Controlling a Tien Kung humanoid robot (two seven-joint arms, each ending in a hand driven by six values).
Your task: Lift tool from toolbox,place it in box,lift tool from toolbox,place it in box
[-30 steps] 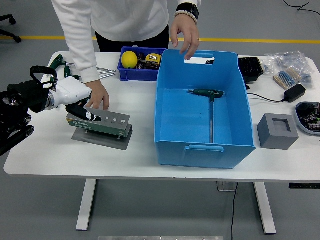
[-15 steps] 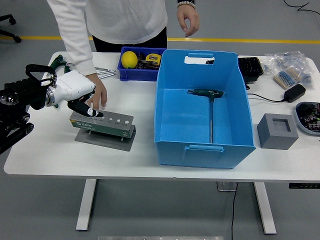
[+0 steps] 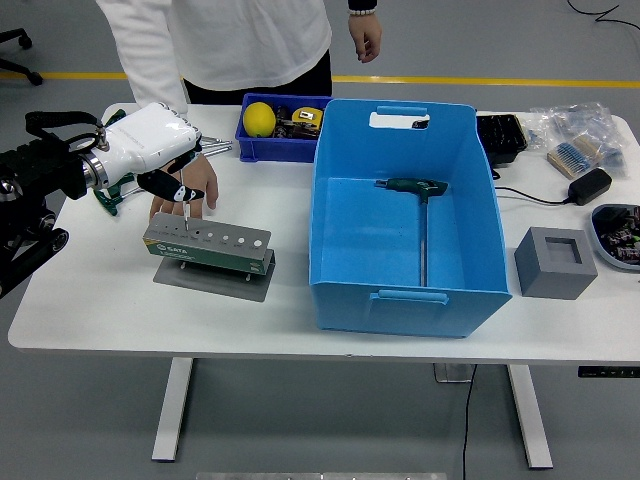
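The left hand (image 3: 150,150) has risen from the toolbox (image 3: 207,248) since a moment ago, its fingers (image 3: 170,187) pinched on a thin tool (image 3: 187,212) whose tip is just clearing a slot: the second lift looks underway. A person's hand (image 3: 188,185) rests on the desk (image 3: 90,300) behind. In the blue box (image 3: 400,215) lies one T-handle tool (image 3: 418,205).
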